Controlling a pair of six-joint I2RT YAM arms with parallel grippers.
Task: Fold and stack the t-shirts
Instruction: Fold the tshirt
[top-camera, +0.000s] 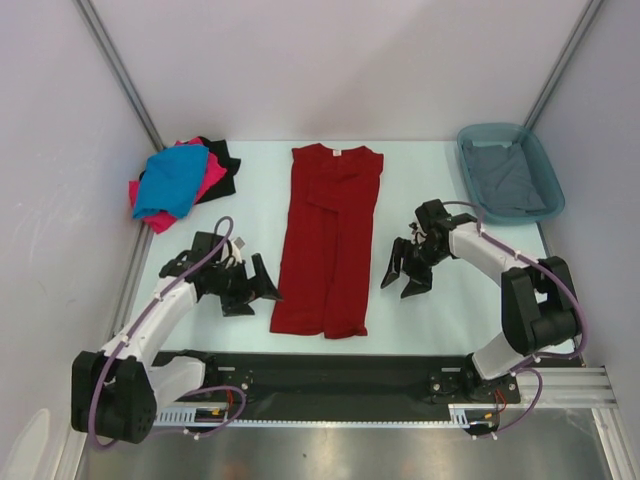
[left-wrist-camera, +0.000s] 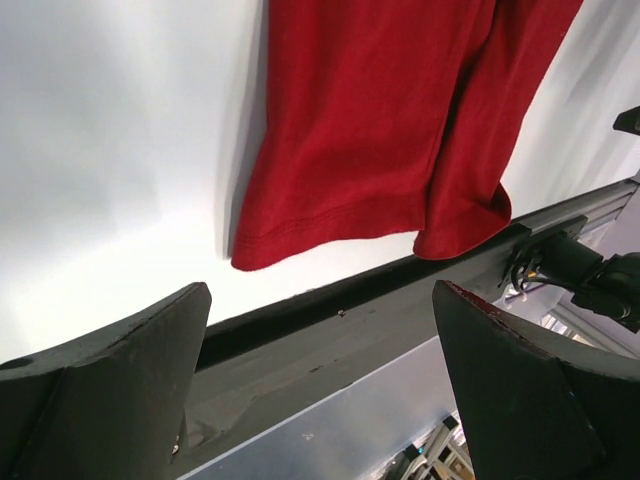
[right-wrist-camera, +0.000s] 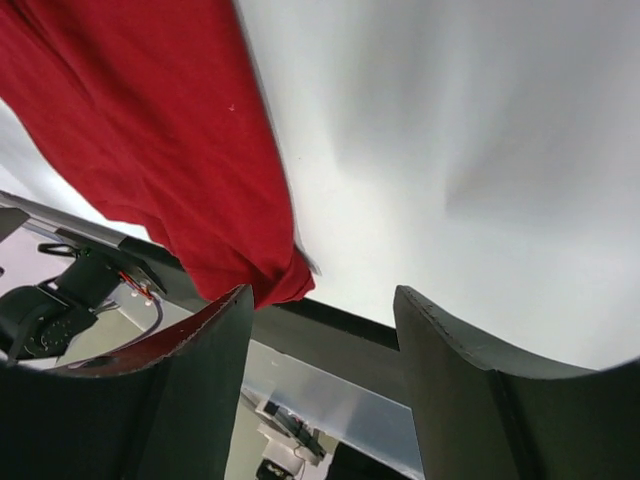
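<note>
A dark red t-shirt (top-camera: 329, 243) lies lengthwise in the middle of the table, sides folded in, collar at the far end. Its hem shows in the left wrist view (left-wrist-camera: 390, 130) and the right wrist view (right-wrist-camera: 150, 130). My left gripper (top-camera: 252, 288) is open and empty, just left of the hem. My right gripper (top-camera: 405, 271) is open and empty, just right of the shirt. A pile at the far left holds the bright blue shirt (top-camera: 172, 180), the hot pink shirt (top-camera: 208, 178) and the black shirt (top-camera: 228, 165). The grey shirt (top-camera: 508, 178) lies in the teal tub.
The teal plastic tub (top-camera: 545, 170) stands at the far right corner. Grey walls close in the table on three sides. A black rail (top-camera: 330, 372) runs along the near edge, also in the left wrist view (left-wrist-camera: 400, 300).
</note>
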